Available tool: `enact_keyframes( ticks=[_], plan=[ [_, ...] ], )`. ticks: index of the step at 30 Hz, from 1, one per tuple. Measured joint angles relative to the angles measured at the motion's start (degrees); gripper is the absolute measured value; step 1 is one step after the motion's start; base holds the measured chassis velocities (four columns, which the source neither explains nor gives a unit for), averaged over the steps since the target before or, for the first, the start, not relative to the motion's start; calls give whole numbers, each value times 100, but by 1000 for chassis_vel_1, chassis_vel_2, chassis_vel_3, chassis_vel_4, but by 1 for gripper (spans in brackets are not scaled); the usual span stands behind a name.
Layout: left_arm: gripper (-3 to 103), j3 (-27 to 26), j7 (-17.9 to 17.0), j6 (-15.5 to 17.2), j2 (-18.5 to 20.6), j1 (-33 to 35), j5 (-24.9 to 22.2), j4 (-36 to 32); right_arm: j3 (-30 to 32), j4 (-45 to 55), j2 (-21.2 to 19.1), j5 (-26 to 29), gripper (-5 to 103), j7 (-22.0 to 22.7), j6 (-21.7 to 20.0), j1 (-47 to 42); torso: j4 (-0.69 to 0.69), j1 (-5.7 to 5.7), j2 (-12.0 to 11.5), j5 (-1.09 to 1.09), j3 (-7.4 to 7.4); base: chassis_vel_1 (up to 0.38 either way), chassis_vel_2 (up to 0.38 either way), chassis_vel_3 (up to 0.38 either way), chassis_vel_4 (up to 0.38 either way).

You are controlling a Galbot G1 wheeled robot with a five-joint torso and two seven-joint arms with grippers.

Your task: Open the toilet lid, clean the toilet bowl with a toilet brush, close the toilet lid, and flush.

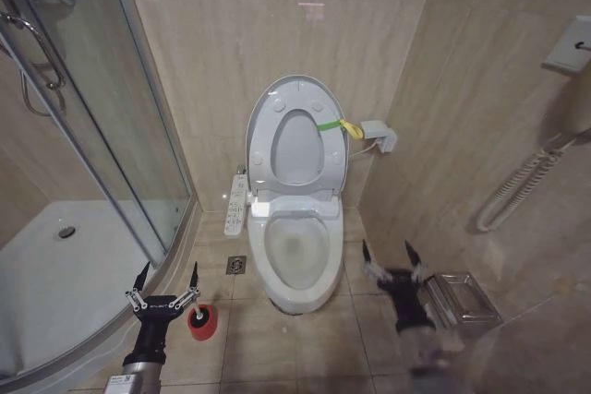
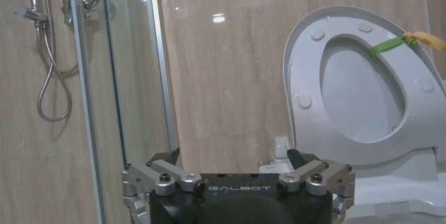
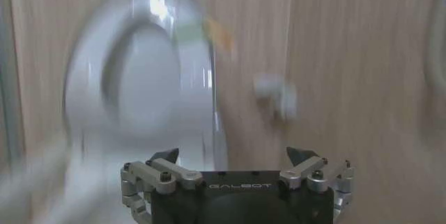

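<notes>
The toilet lid (image 1: 297, 149) stands upright against the back wall, with the ring-shaped seat (image 1: 325, 159) raised against it. A green-and-yellow band (image 1: 334, 125) is tied at their right edge. Below them the white toilet bowl (image 1: 297, 294) lies uncovered. The left wrist view shows the lid (image 2: 362, 93) and the band (image 2: 390, 45) from low down. The toilet brush is hidden; its round red holder (image 1: 202, 321) stands on the floor. My left gripper (image 1: 168, 272) (image 2: 232, 156) is open just left of that holder. My right gripper (image 1: 388, 254) (image 3: 232, 153) is open to the right of the bowl, holding nothing.
A glass shower enclosure (image 1: 92, 136) with a curved white tray (image 1: 55, 274) takes up the left side. A control panel (image 1: 236, 205) hangs at the toilet's left, and a floor drain (image 1: 236, 265) is below it. A metal holder (image 1: 462, 297) and a coiled hose (image 1: 517, 186) are on the right wall.
</notes>
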Motion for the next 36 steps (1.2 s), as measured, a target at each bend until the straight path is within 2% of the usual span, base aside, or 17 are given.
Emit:
enact_keyframes(
  ticks=[2, 5, 18, 36],
  plan=[
    [100, 1, 1, 0, 0, -1, 0, 0, 20, -138, 49, -192, 100, -36, 156, -180, -3, 0, 0, -2, -1, 0, 0, 0, 0],
    [100, 1, 0, 0, 0, 0, 0, 0, 10, -153, 103, -192, 100, -179, 393, -192, 7, -1, 2, -1, -1, 0, 0, 0, 0],
    [100, 1, 1, 0, 0, 0, 0, 0, 120, 287, 101, 45, 100, -395, 407, 62, 4, 0, 1, -1, 0, 0, 0, 0, 0],
    [100, 1, 1, 0, 0, 0, 0, 0, 132, -77, -66, 309, 100, -440, 404, 742, 4, 0, 0, -1, 0, 0, 0, 0, 0]
  ],
)
